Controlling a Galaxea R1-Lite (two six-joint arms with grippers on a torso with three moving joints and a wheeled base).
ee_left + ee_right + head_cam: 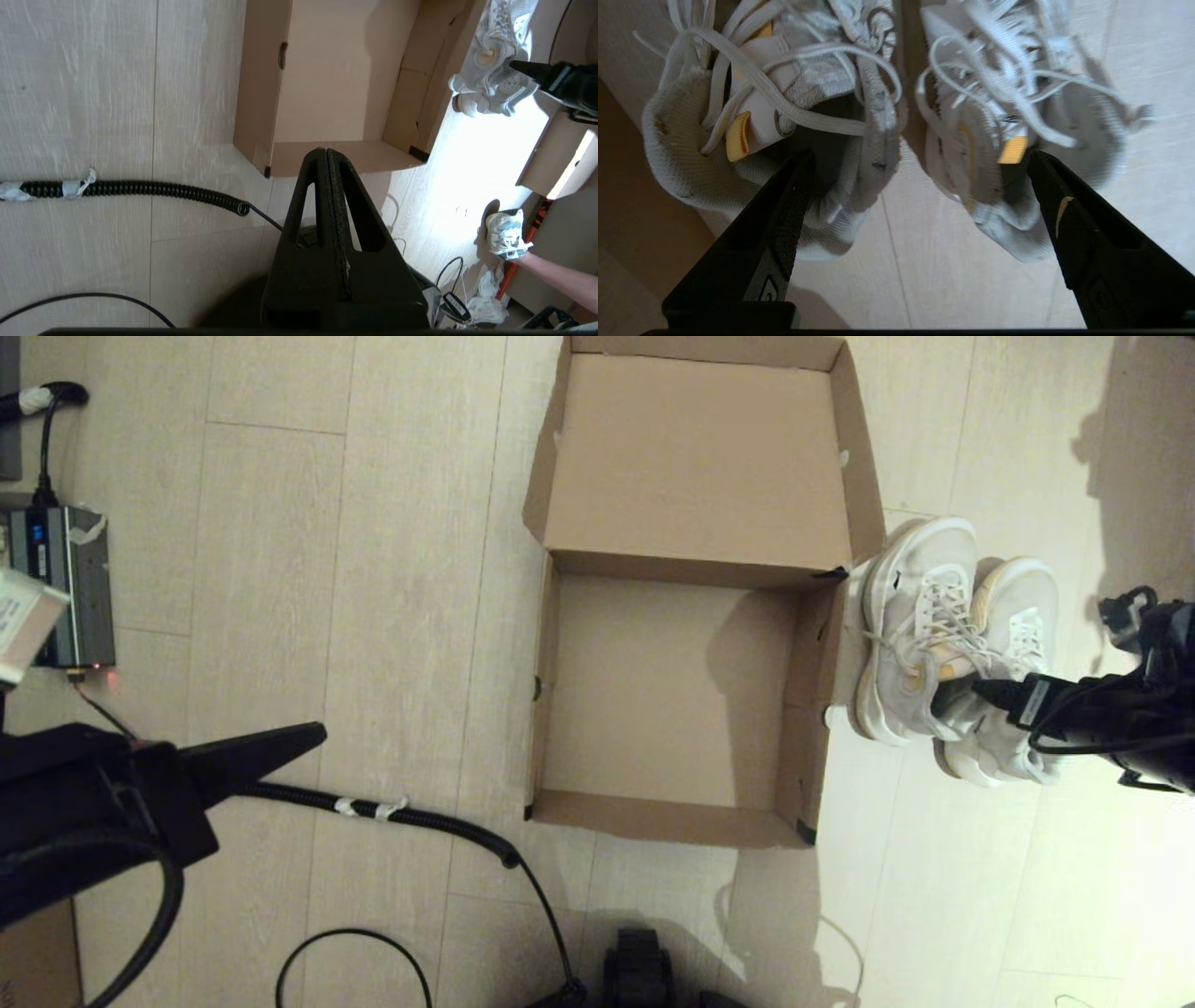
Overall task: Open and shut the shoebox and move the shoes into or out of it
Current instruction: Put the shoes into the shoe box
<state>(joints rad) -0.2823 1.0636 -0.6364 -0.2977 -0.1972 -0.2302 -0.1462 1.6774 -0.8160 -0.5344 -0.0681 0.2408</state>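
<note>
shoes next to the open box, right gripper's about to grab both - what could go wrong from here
1. The right gripper is open with one finger in each of the shoes; closing may pinch only the inner collars, so one shoe could slip out.
2. Loose laces trail near the fingers and could snag.
3. The shoes sit tight against the shoebox side wall; lifting them across may catch that wall and shove the box. The left gripper, shut, hangs apart and cannot steady it.

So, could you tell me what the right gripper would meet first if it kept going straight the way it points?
Most likely the shoes: the right gripper is open, one finger at each heel opening. Depth is unclear.
</note>
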